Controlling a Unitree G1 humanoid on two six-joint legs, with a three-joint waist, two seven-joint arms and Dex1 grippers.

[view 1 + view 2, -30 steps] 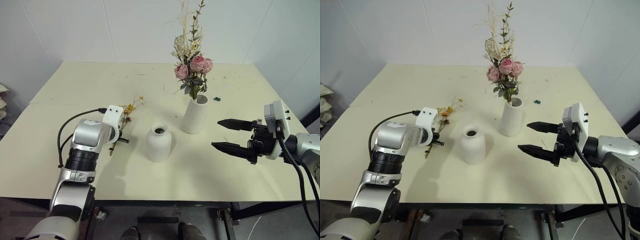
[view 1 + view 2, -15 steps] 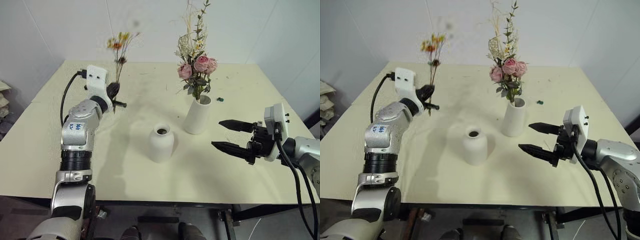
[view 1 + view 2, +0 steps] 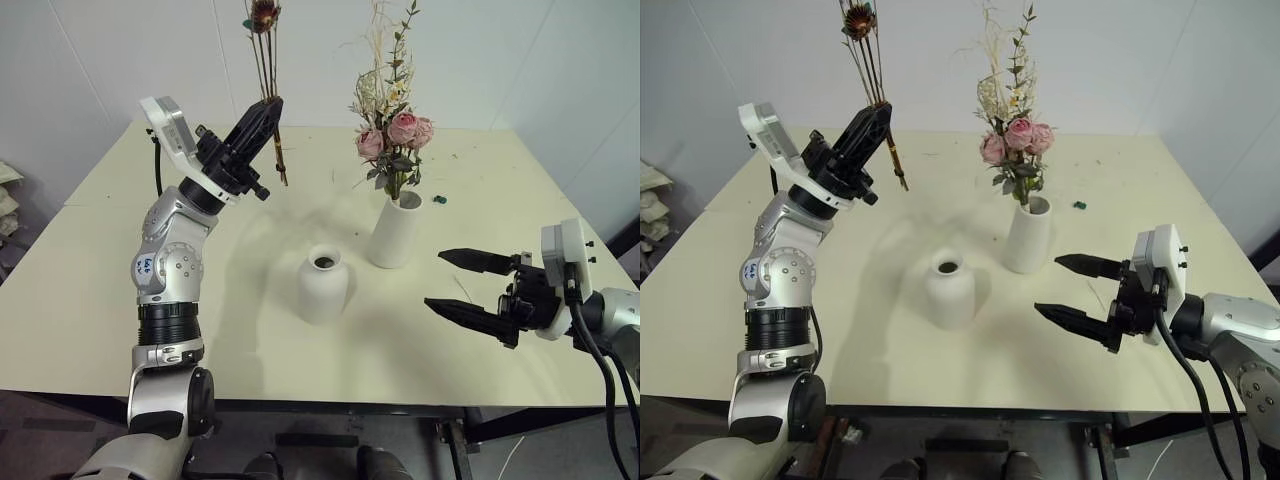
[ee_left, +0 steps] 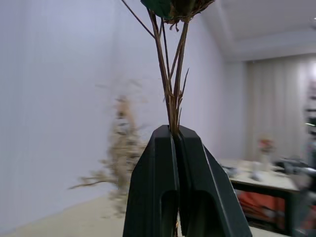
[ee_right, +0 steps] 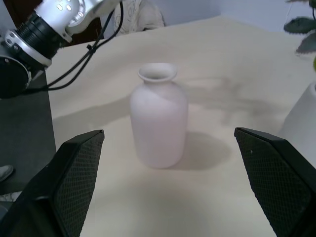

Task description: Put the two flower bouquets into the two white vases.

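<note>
Our left gripper [image 3: 268, 112] pinches the thin bunch [image 3: 268, 60] upright by its stems, raised above the table [image 3: 120, 300]; our right gripper [image 3: 462, 286] gapes wide near the round vase [image 3: 323, 285]; roses [image 3: 393, 130] fill the tall vase [image 3: 394, 230].

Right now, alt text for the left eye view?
The left gripper holds the small bunch of brown stems upright, raised above the cream table. The round-bellied white vase stands empty at centre; the tall white vase behind it holds the pink roses. The right gripper waits open.
</note>
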